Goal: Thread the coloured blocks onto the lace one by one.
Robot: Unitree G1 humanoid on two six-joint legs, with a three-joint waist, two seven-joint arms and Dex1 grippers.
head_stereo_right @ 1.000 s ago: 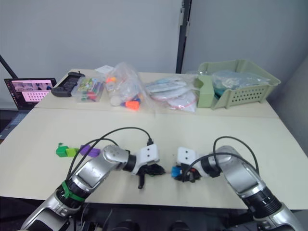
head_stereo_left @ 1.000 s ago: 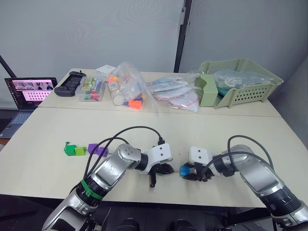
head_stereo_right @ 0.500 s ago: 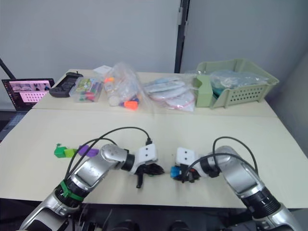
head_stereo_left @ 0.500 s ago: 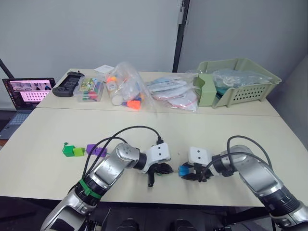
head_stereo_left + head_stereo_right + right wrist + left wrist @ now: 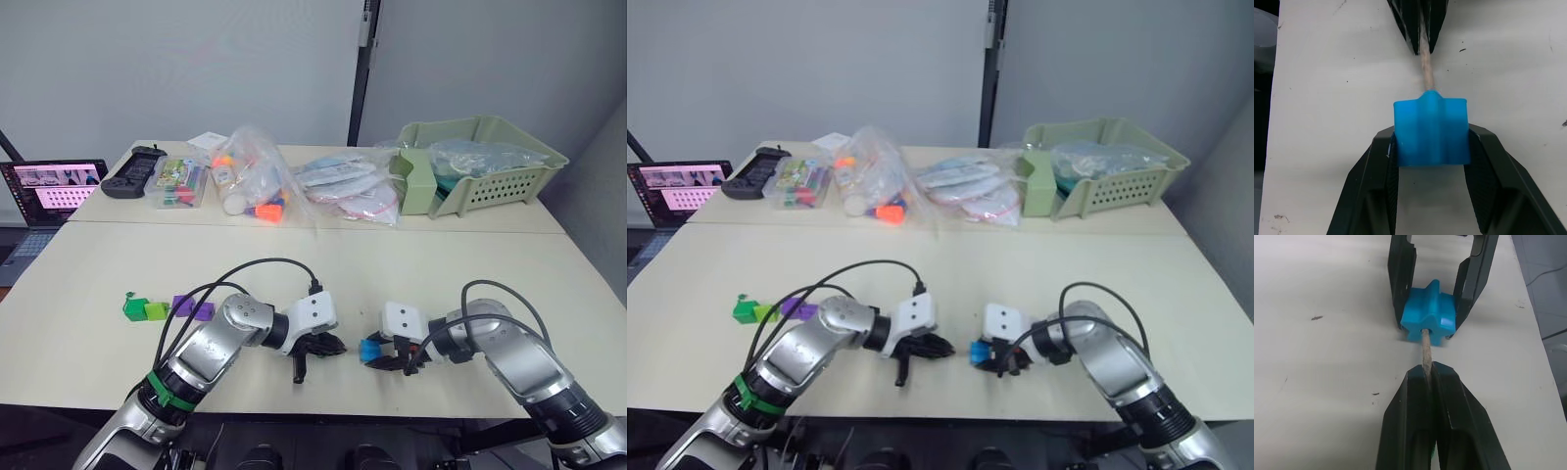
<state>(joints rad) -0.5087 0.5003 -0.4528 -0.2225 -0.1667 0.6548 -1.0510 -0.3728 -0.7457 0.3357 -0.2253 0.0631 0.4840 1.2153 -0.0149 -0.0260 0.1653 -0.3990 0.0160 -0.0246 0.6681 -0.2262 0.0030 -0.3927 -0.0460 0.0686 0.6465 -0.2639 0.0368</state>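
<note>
Lace tip going into the blue block

The left gripper [image 5: 1431, 374] pinches the stiff lace [image 5: 1425, 350] tip; the right gripper [image 5: 1431, 147], at 3 o'clock, squeezes the light, probably slippery blue block [image 5: 1431, 129].

A pale beige counter [image 5: 411, 259] fills the lower half of the frame, with a seam running across it where a second section [image 5: 323, 220] joins on at the back. Behind it a plain grey-white wall [image 5: 176, 69] spans the top of the frame, split right of centre by a dark vertical post [image 5: 363, 69]. At the far left edge an open laptop [image 5: 44, 196] with a lit screen sits lower than the counter, and the light over the whole scene is even and soft.
</note>
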